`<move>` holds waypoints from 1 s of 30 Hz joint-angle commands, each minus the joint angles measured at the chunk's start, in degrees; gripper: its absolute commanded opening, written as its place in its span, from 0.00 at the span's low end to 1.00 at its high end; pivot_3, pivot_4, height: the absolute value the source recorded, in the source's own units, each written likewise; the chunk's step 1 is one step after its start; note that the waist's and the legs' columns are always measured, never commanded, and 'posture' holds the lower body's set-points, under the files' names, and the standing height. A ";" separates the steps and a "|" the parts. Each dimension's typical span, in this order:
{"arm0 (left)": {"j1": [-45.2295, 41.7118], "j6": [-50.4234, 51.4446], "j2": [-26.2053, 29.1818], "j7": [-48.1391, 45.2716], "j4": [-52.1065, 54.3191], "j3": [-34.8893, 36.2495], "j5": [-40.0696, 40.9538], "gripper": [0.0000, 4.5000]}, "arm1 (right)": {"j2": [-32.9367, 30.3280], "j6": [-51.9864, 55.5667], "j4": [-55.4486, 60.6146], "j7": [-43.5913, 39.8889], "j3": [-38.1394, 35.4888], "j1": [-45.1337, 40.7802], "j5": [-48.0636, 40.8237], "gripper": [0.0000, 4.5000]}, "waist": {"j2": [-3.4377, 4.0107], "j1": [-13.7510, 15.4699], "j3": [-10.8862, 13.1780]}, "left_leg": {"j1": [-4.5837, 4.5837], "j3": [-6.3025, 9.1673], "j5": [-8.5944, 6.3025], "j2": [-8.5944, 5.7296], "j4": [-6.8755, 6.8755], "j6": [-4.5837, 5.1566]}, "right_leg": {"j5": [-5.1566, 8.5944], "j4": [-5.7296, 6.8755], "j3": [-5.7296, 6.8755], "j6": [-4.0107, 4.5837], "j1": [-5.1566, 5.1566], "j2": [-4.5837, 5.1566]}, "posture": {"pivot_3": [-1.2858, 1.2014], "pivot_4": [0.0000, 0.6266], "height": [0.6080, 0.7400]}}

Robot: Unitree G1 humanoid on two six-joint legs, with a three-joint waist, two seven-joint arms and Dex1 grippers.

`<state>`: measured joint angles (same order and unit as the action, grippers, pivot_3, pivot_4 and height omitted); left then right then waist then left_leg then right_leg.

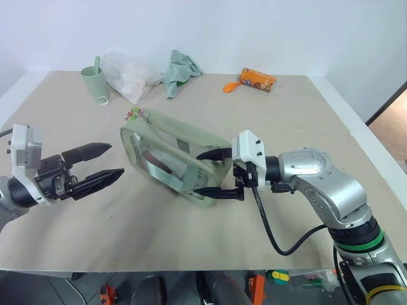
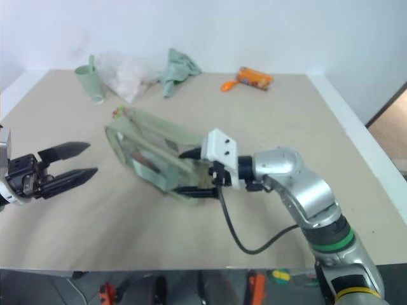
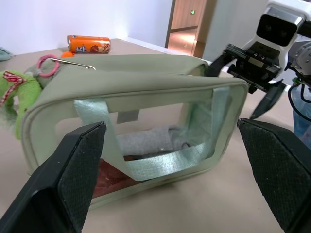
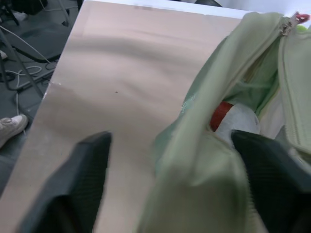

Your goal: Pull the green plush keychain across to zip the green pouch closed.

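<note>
The green pouch [image 1: 166,151] lies near the table's middle, clear window toward me, its zipper open along the top. The green plush keychain [image 1: 133,115] hangs at the pouch's far left corner, beside a pink ring [image 3: 47,65]. My right gripper [image 1: 198,173] comes in from the right and straddles the pouch's right end, one finger on the top edge, one by the lower edge; the right wrist view shows a gap beside the fabric [image 4: 194,160]. My left gripper [image 1: 116,159] hovers open just left of the pouch, touching nothing.
Along the far edge stand a pale green cup [image 1: 95,80], a white plastic bag [image 1: 127,74], a teal rag [image 1: 180,70], an orange spoon [image 1: 230,86] and an orange drink can. A black cable [image 1: 273,235] trails below my right wrist.
</note>
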<state>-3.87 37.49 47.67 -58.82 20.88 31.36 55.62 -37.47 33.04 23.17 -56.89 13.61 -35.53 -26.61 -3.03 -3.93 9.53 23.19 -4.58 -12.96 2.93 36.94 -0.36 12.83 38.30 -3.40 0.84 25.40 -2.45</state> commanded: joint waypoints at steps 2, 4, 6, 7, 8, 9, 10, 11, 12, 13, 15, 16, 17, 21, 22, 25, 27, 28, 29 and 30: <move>-0.15 -1.22 -0.18 0.72 1.47 1.04 0.74 1.00 | 0.03 -2.20 -0.37 -1.55 0.23 0.31 1.24 0.43 | 0.00 0.00 0.00 | 0.00 0.01 0.00 0.00 0.02 0.00 | 0.00 0.02 0.01 0.00 0.00 0.00 | 0.52 0.24 1.00; -0.16 -1.18 -0.26 1.10 1.38 1.10 0.82 1.00 | 0.12 -2.72 -0.82 -2.04 0.35 0.41 1.73 0.28 | 0.00 0.00 0.00 | 0.00 0.01 0.00 0.00 0.04 0.00 | 0.00 0.03 0.01 0.00 -0.01 0.00 | 0.52 0.24 1.00; -0.06 -1.20 -0.38 1.42 1.52 1.14 0.94 1.00 | 0.35 -3.08 -1.12 -2.50 0.30 0.50 1.92 0.14 | 0.00 0.00 0.00 | 0.00 0.01 0.00 0.00 0.08 0.00 | 0.00 0.08 0.01 0.01 -0.01 0.00 | 0.52 0.24 1.00; -0.01 -1.20 -0.43 1.53 1.62 1.20 1.02 1.00 | 0.42 -3.20 -1.16 -2.71 0.26 0.54 1.93 0.04 | 0.00 0.00 0.00 | 0.00 0.01 0.00 0.00 0.10 0.00 | 0.00 0.10 0.01 0.01 0.00 -0.01 | 0.52 0.24 1.00; 0.02 -1.20 -0.47 1.61 1.68 1.26 1.06 1.00 | 0.48 -3.26 -1.18 -2.87 0.22 0.57 1.97 0.01 | 0.00 0.00 0.00 | 0.00 0.01 0.00 0.00 0.13 0.00 | 0.00 0.12 0.01 0.01 0.00 -0.01 | 0.52 0.24 1.00; -0.02 -1.17 -0.51 1.76 1.71 1.39 1.17 1.00 | 0.47 -3.40 -1.30 -3.12 0.13 0.56 2.01 0.01 | 0.00 0.00 0.00 | 0.00 0.02 0.00 0.00 0.18 0.00 | 0.00 0.17 0.01 0.01 0.00 0.00 | 0.52 0.24 1.00; -0.03 -1.16 -0.54 1.87 1.73 1.49 1.24 1.00 | 0.48 -3.49 -1.38 -3.33 0.06 0.56 2.07 0.01 | 0.00 0.01 0.00 | 0.00 0.01 0.00 0.00 0.23 0.00 | 0.00 0.21 0.01 0.01 0.00 0.00 | 0.52 0.24 1.00; -0.11 -1.13 -0.60 2.09 1.65 1.78 1.47 1.00 | 0.35 -3.83 -1.67 -3.76 -0.13 0.50 2.16 0.01 | 0.00 0.00 0.00 | 0.00 0.02 0.00 0.00 0.29 0.00 | 0.00 0.26 0.01 0.01 -0.01 0.00 | 0.52 0.24 1.00; -0.15 -1.08 -0.64 2.29 1.56 2.12 1.76 1.00 | 0.19 -4.29 -2.01 -4.17 -0.34 0.43 2.30 0.01 | 0.00 0.00 0.00 | 0.00 0.02 0.00 0.00 0.34 0.00 | 0.00 0.31 0.01 0.01 -0.01 0.00 | 0.52 0.24 1.00; -0.34 -1.08 -0.57 2.54 1.21 2.68 2.13 1.00 | 0.02 -5.68 -3.09 -4.49 -0.68 0.09 3.03 0.01 | 0.00 0.00 0.00 | 0.00 0.02 0.00 0.00 0.38 0.00 | 0.00 0.35 0.01 0.01 0.00 0.00 | 0.52 0.24 1.00; -0.71 -0.74 -0.28 2.86 0.36 3.86 3.23 1.00 | -0.32 -7.78 -5.29 -5.18 -1.20 -0.64 4.17 0.01 | 0.00 0.00 0.00 | -0.01 0.02 0.00 -0.01 0.47 0.00 | 0.01 0.43 0.01 0.01 0.00 0.00 | 0.52 0.24 1.00; -1.35 -0.32 0.02 3.02 -0.64 4.74 4.26 1.00 | -0.97 -9.18 -6.95 -6.58 -1.57 -1.14 4.49 0.01 | 0.00 0.00 0.00 | -0.01 0.01 0.00 0.00 0.50 0.00 | 0.00 0.46 0.01 0.01 -0.01 0.00 | 0.52 0.24 1.00; -2.09 0.31 0.44 3.24 -1.88 5.78 5.55 1.00 | -1.95 -10.85 -8.79 -8.83 -1.96 -1.68 4.51 0.01 | 0.01 0.01 0.01 | -0.02 0.01 0.00 -0.01 0.53 0.00 | 0.00 0.50 0.01 0.01 -0.01 0.00 | 0.52 0.24 1.00; -4.82 2.08 2.46 3.75 -7.17 8.71 8.53 1.00 | -5.10 -20.05 -19.99 -17.48 -2.48 -7.48 6.56 0.01 | 0.02 0.19 0.01 | -0.09 0.00 0.02 -0.05 0.62 0.03 | 0.01 0.61 0.01 0.02 -0.03 0.00 | 0.52 0.24 1.00; -5.38 2.38 2.60 4.08 -7.68 9.10 9.21 1.00 | -5.39 -23.22 -23.08 -19.10 -2.26 -9.43 7.71 0.01 | 0.02 0.17 0.02 | -0.11 0.00 0.02 -0.05 0.62 0.03 | 0.08 0.61 0.01 0.14 -0.04 0.00 | 0.52 0.24 1.00; -6.15 2.91 2.73 4.50 -8.39 9.26 9.99 1.00 | -4.86 -30.29 -30.85 -22.43 -1.51 -13.97 10.57 0.01 | 0.05 0.16 0.04 | -0.13 -0.07 0.02 -0.03 0.62 0.03 | 0.08 0.64 0.00 0.16 -0.01 0.00 | 0.52 0.24 1.00; -5.88 3.06 2.72 4.36 -8.24 8.77 9.59 1.00 | -4.13 -33.34 -34.48 -23.41 -0.78 -16.06 12.54 0.01 | 0.04 0.21 0.04 | -0.13 0.00 0.01 -0.02 0.57 0.02 | 0.06 0.66 0.04 0.13 -0.02 -0.02 | 0.52 0.24 1.00; -5.61 3.04 2.59 4.33 -7.88 8.53 9.38 1.00 | -3.79 -34.47 -35.52 -23.97 -0.51 -16.61 13.12 0.01 | 0.04 0.24 0.04 | -0.11 0.02 0.00 -0.02 0.52 0.01 | 0.09 0.66 0.06 0.19 0.00 -0.02 | 0.52 0.24 1.00; -5.40 3.05 2.49 4.34 -7.59 8.41 9.30 1.00 | -3.42 -35.22 -36.09 -24.54 -0.36 -16.86 13.34 0.01 | 0.04 0.29 0.04 | -0.11 0.03 -0.02 -0.01 0.49 -0.01 | 0.13 0.68 0.06 0.25 0.00 -0.03 | 0.52 0.24 1.00; -5.28 3.04 2.42 4.37 -7.40 8.41 9.31 1.00 | -3.02 -35.42 -35.94 -25.05 -0.30 -16.63 13.20 0.01 | 0.04 0.32 0.04 | -0.11 0.04 -0.03 -0.01 0.46 -0.02 | 0.15 0.68 0.06 0.28 0.01 -0.03 | 0.52 0.24 1.00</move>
<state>-9.10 40.48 49.23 -54.31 12.34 38.64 64.32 -40.76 -0.71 -12.99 -80.90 13.48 -50.72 -14.07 -2.98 -3.61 9.57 23.08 -4.53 -13.00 2.93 37.38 -0.41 13.01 38.99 -3.34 1.17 25.42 -2.48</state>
